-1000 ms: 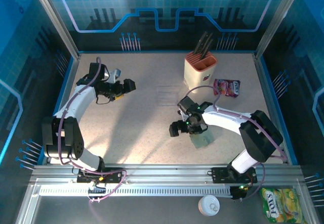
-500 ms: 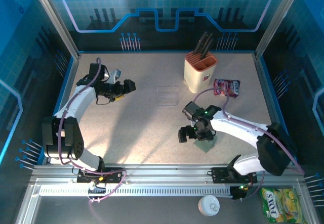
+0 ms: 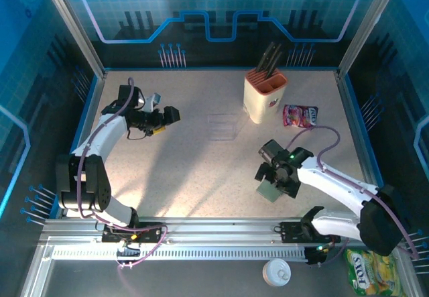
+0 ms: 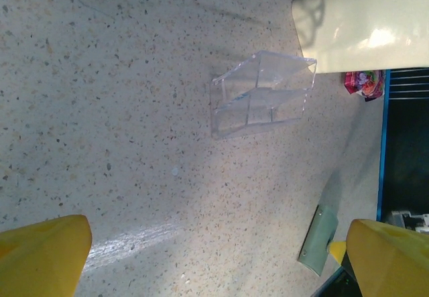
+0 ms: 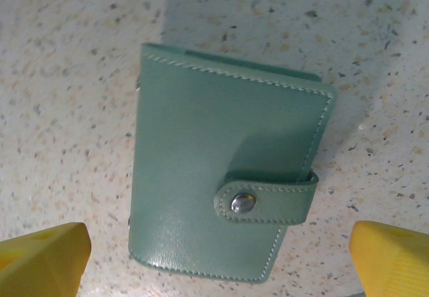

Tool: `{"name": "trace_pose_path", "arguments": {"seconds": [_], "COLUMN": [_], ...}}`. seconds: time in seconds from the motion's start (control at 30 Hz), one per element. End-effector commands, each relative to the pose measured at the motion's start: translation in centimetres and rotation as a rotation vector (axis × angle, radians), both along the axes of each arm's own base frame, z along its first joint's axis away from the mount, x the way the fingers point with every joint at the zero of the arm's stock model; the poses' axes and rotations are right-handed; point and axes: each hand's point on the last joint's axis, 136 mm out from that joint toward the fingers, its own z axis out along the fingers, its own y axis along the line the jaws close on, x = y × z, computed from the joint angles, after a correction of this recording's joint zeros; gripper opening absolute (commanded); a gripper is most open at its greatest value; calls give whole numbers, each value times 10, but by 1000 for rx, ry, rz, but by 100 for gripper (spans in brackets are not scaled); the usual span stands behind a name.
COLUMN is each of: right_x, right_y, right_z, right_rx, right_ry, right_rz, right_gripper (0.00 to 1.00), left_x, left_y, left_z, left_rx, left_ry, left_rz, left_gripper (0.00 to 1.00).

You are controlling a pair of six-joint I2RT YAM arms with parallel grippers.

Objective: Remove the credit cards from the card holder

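Observation:
The card holder (image 5: 221, 183) is a grey-green wallet lying flat on the speckled table, held closed by its snap tab. It also shows in the top view (image 3: 269, 192) and at the edge of the left wrist view (image 4: 316, 240). The credit cards are hidden inside it. My right gripper (image 5: 218, 270) hovers open just above the wallet, with a yellow fingertip on each side and nothing between them. From above, the right gripper (image 3: 267, 177) covers the wallet's far edge. My left gripper (image 3: 171, 114) stands open and empty at the far left, and its yellow fingertips (image 4: 40, 253) frame bare table.
A cream knife block (image 3: 263, 96) stands at the back, with a pink snack packet (image 3: 300, 116) to its right. A clear plastic tray (image 3: 221, 126) (image 4: 261, 94) lies mid-table. Off the table, near the front rail, are a white cap (image 3: 275, 271) and a yellow packet (image 3: 372, 270).
My right arm has swung rightward and nearer, bringing its open gripper from left of the wallet to over it. The left arm has not moved.

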Motion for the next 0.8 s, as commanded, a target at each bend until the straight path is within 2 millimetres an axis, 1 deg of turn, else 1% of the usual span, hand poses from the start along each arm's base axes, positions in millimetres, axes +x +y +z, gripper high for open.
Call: {"name": "trace_pose_path", "arguments": {"seconds": [0.0,0.13,0.27,0.47,0.63,0.77], "right_x": [5,8,4,-2,-5,-6], "right_y": [5,7,2,-6,-10,-14], "right_z": [-8,-18,-30,-39,-38,-31], "right_rx": [45,49,9,-46,-65,-79], "right_ry": [8,29,80,116,123,119], "right_rz": [-112,-115,-118,-87,-85,-87], "right_gripper": [100,100,100,100,100,100], "left_x": [-3,-3,-2,-3,-3,-4], "left_y": [-1,-2,-3,-4,-4,-5], "left_z": [10,9,8,6,3,0], "left_rx": [-35,-40,-48,-49,-52,-53], "left_ry": [-20,-16,-13,-9,1,10], "left_rz": [-2,-3,-2,-3,-2,-2], "left_gripper": [99,99,99,99,99,99]}}
